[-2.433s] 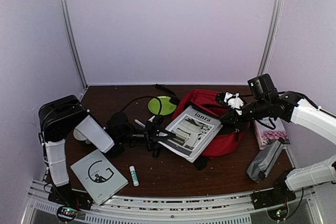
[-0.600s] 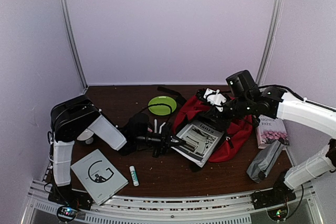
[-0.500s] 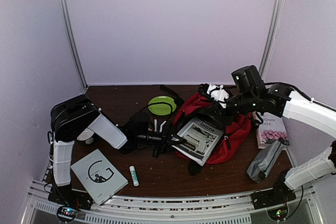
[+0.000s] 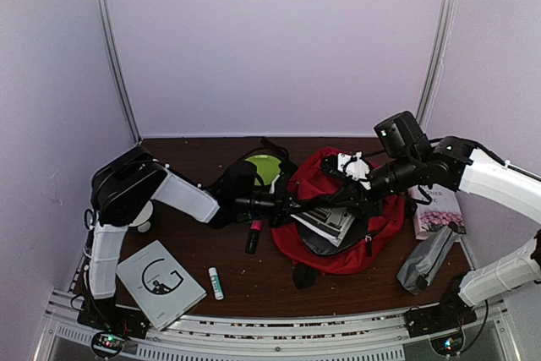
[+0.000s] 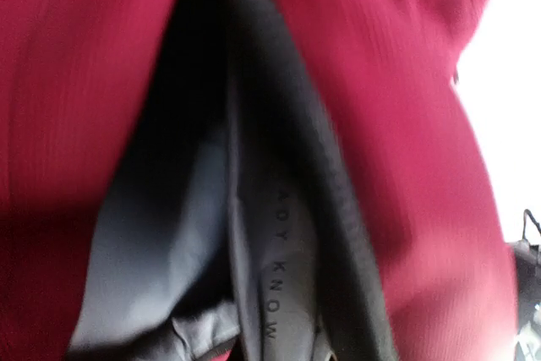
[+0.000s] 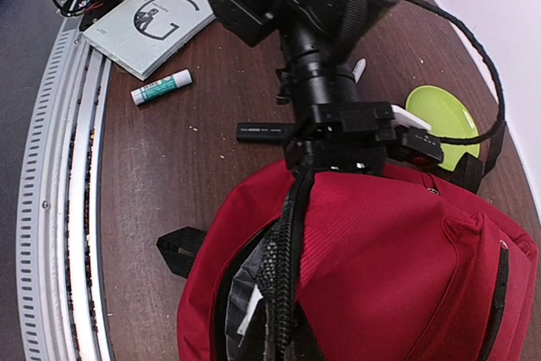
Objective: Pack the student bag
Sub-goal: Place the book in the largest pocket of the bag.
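The student bag (image 4: 372, 230) is a red backpack lying right of centre with its zipped mouth agape. My left gripper (image 4: 294, 206) reaches into that mouth, shut on a grey printed magazine (image 4: 325, 219) that sits partly inside. The left wrist view shows red fabric (image 5: 68, 82), the bag's black zipper rim and grey lining, and the magazine's grey spine (image 5: 275, 293). My right gripper (image 4: 348, 182) is shut on the bag's upper zipper rim (image 6: 292, 276) and holds it raised. Its own fingers are hidden in the right wrist view, where the left gripper (image 6: 314, 158) meets the bag.
A green plate (image 4: 264, 166) lies behind the left gripper. A black and pink marker (image 4: 254, 237), a glue stick (image 4: 216, 282) and a white booklet (image 4: 159, 281) lie front left. A pink book (image 4: 438, 209) and a grey pouch (image 4: 425, 259) lie on the right.
The left arm has pushed the magazine rightwards and deeper into the bag. The right gripper has shut on the bag's rim and stayed at about the same height.
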{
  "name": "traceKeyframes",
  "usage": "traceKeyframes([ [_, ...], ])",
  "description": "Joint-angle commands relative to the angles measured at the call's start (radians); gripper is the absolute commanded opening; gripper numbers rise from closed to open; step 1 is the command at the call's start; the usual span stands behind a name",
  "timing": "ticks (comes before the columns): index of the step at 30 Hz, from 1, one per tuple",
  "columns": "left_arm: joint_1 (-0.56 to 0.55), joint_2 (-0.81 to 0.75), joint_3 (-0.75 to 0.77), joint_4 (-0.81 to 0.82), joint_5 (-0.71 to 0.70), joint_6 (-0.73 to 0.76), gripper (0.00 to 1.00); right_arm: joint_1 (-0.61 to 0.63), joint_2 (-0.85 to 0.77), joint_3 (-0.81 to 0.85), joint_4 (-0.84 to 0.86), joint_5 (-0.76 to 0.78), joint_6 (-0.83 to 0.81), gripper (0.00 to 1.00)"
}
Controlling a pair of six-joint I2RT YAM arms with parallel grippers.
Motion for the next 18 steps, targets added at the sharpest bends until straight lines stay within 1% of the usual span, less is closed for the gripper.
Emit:
traceKeyframes([
  [1,0.02,0.058,0.15,-0.092,-0.013,0.104,0.09,0.01,-0.041,-0.015,-0.012,-0.087,-0.051,0.0],
  [4,0.02,0.086,0.233,-0.218,-0.011,0.169,0.12,0.01,-0.037,-0.015,-0.023,-0.081,-0.092,0.0],
  [9,0.03,0.106,0.32,-0.424,-0.049,0.277,0.23,0.01,-0.026,-0.018,-0.026,-0.087,-0.11,0.0],
  [11,0.034,0.106,0.336,-0.484,-0.066,0.328,0.3,0.01,-0.03,-0.023,-0.024,-0.091,-0.107,0.0],
  [14,0.037,0.093,0.348,-0.547,-0.085,0.37,0.44,0.011,-0.036,-0.04,-0.019,-0.076,-0.105,0.0],
  [17,0.035,0.056,0.35,-0.613,-0.101,0.418,0.52,0.009,-0.045,-0.06,-0.023,-0.061,-0.104,0.0],
  [18,0.035,0.04,0.346,-0.64,-0.108,0.433,0.56,0.009,-0.049,-0.066,-0.024,-0.057,-0.104,0.0],
])
